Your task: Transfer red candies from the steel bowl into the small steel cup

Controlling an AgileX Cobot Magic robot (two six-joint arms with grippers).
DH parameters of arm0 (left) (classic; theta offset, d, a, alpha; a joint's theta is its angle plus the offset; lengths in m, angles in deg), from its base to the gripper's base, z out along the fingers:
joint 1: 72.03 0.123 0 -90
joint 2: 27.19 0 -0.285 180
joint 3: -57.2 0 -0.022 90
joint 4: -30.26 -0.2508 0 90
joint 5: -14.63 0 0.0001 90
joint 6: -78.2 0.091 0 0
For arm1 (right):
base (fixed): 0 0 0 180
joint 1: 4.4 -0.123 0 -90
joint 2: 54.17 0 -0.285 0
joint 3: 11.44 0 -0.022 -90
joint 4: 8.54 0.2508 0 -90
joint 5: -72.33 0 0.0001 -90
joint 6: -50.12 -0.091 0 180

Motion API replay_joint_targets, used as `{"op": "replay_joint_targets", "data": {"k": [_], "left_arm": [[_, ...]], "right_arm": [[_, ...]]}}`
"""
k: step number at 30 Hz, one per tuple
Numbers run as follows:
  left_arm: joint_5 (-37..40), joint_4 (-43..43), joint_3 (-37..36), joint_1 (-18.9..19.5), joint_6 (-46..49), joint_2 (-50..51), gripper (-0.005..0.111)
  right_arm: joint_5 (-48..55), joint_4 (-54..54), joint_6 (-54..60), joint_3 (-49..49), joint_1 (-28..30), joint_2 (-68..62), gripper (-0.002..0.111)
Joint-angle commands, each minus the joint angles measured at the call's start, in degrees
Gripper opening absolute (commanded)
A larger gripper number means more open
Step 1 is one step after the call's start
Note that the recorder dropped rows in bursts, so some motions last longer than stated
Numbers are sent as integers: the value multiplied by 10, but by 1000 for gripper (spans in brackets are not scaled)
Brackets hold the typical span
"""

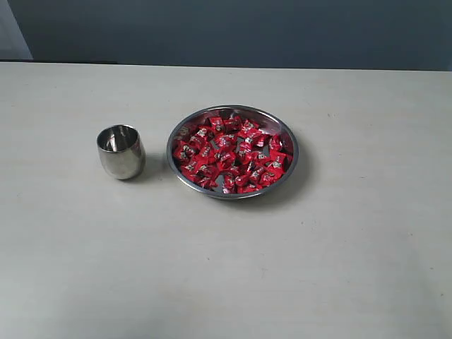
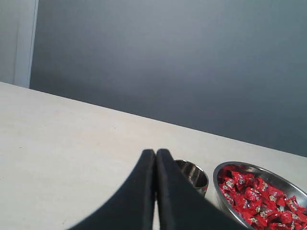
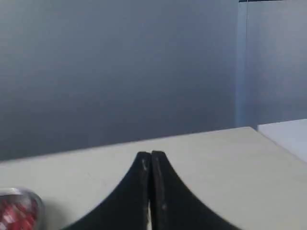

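The steel bowl (image 1: 232, 152) sits near the table's middle, wide and shallow, its rim (image 1: 291, 134) shiny. Many red candies (image 1: 229, 152) fill it. Left of it stands the small steel cup (image 1: 121, 151), upright, with nothing showing inside. Neither arm appears in the exterior view. In the left wrist view my left gripper (image 2: 155, 152) is shut with nothing between its black fingers; beyond them lie the cup (image 2: 194, 175) and the bowl (image 2: 230, 168) with its candies (image 2: 254, 199). In the right wrist view my right gripper (image 3: 151, 154) is shut and holds nothing; the bowl's edge (image 3: 36, 203) and candies (image 3: 17, 213) show to one side.
The pale table (image 1: 339, 268) runs to a dark grey wall (image 1: 233, 28) at the back. A lighter panel (image 3: 271, 62) stands at the table's far corner in the right wrist view.
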State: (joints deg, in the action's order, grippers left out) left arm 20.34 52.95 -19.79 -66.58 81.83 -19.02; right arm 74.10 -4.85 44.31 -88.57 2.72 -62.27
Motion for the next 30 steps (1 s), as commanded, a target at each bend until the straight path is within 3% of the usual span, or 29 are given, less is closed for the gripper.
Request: {"op": "replay_joint_targets", "data": {"k": [1, 5, 12, 20, 30], "left_arm": [[-5, 6, -2, 1, 0, -4, 0], [-5, 6, -2, 1, 0, -4, 0], [-5, 6, -2, 1, 0, -4, 0], [-5, 6, -2, 1, 0, -4, 0], [-1, 6, -2, 1, 0, -4, 0]], "right_arm": [[-74, 131, -53, -1, 2, 3, -1], [-139, 140, -55, -1, 2, 3, -1], [-42, 141, -64, -1, 2, 3, -1], [-34, 215, -82, -1, 2, 3, -1], [-109, 252, -82, -1, 2, 3, -1]]}}
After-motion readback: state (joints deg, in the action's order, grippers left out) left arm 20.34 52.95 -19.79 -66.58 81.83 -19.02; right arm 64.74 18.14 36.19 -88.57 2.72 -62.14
